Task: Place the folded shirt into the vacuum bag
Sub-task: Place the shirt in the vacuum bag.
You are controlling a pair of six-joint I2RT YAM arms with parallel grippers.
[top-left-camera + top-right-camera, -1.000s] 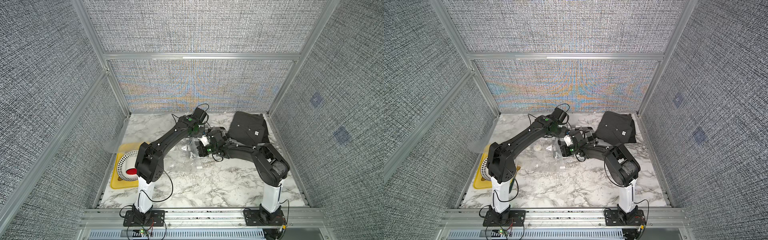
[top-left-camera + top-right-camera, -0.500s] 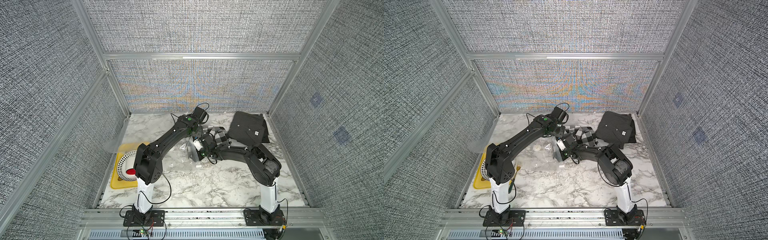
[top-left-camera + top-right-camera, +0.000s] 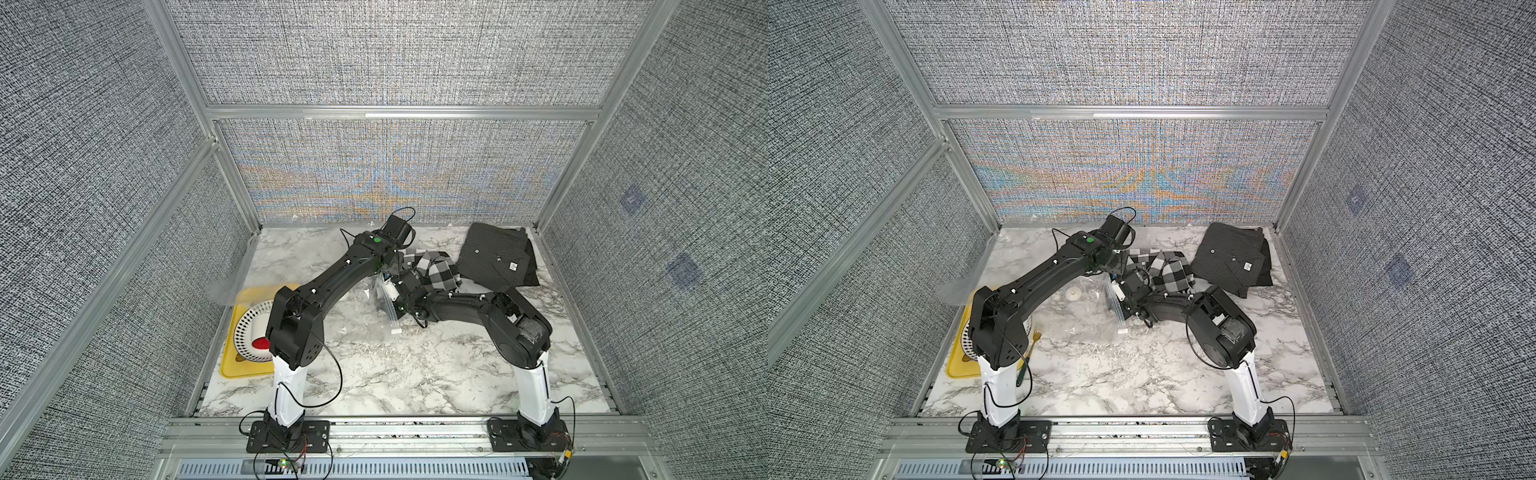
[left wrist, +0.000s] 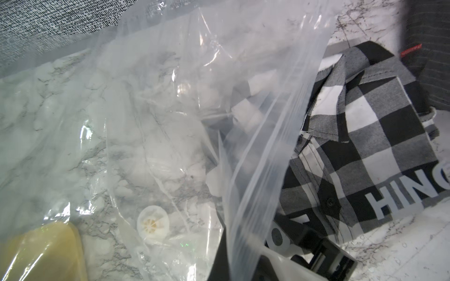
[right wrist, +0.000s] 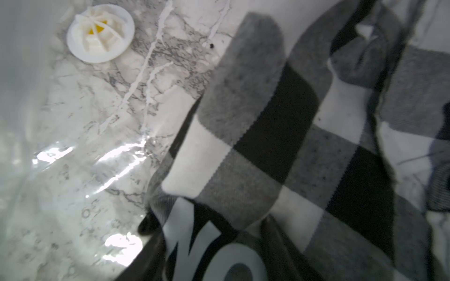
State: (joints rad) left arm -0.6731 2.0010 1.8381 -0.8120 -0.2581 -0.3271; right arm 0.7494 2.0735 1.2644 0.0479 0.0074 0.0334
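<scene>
Partly the checked shirt sits inside the vacuum bag; left end effector closed, right end effector unclear.

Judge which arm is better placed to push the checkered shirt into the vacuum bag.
Right. The right end effector sits against the checkered shirt at the mouth of the vacuum bag; the left end effector is shut, apparently holding that mouth lifted, so it looks occupied.

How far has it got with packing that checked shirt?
Done: the left gripper holds the mouth of the vacuum bag lifted open. In hand: the right gripper reaches in with the checked shirt, its leading edge inside. Left: most of the shirt lies outside.
</scene>
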